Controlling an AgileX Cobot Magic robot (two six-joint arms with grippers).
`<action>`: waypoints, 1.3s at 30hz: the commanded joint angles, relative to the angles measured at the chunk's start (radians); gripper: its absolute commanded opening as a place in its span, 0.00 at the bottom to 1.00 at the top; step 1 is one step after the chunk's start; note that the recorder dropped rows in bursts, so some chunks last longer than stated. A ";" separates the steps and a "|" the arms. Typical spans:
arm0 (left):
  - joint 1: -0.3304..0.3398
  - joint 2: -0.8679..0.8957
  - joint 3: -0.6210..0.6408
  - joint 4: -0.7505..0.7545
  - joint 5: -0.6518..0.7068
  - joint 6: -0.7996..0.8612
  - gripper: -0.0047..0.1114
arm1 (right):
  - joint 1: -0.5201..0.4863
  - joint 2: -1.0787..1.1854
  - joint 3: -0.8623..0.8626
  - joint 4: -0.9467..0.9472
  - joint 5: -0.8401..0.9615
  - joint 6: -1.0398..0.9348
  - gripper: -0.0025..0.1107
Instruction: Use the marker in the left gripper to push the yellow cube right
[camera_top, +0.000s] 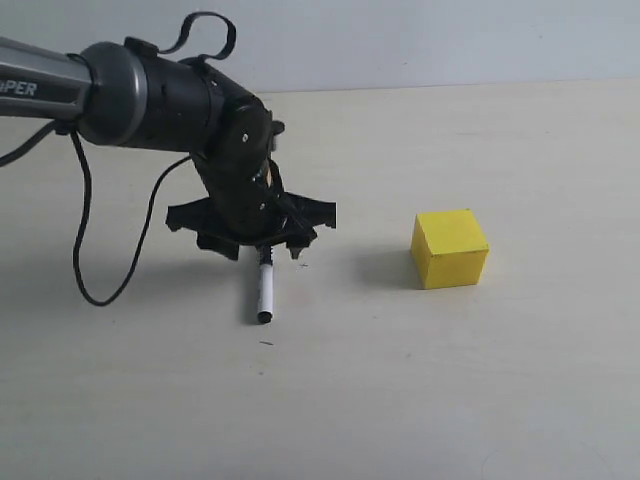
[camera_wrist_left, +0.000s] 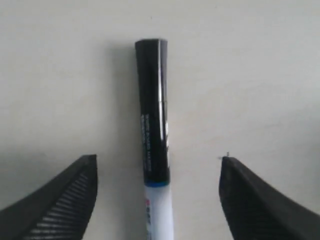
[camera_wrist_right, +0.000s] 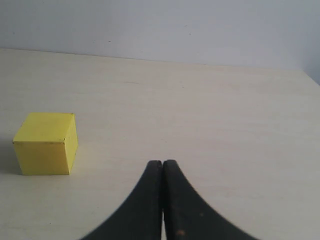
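The pale table (camera_top: 480, 400) fills most of the exterior view. The left gripper (camera_top: 258, 245) hangs low over it at centre left of the frame, its fingers (camera_wrist_left: 65, 200) spread wide and holding nothing. The yellow cube (camera_top: 450, 248) sits on the table right of centre, well apart from that gripper. The right gripper (camera_wrist_right: 162, 167) has its fingers pressed together, with nothing between them. The marker (camera_top: 265, 290) lies on the table just below the left gripper, pointing toward the bottom edge. Its black cap sits between the spread fingers, touching neither.
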 joint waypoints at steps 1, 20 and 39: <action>0.009 -0.116 -0.053 0.035 0.023 0.101 0.62 | 0.000 -0.004 0.004 -0.001 -0.012 -0.001 0.02; 0.003 -0.660 0.473 -0.112 -0.740 0.568 0.06 | 0.000 -0.004 0.004 -0.001 -0.012 -0.001 0.02; 0.005 -1.086 0.874 -0.106 -1.014 0.677 0.06 | 0.000 -0.004 0.004 -0.001 -0.012 -0.001 0.02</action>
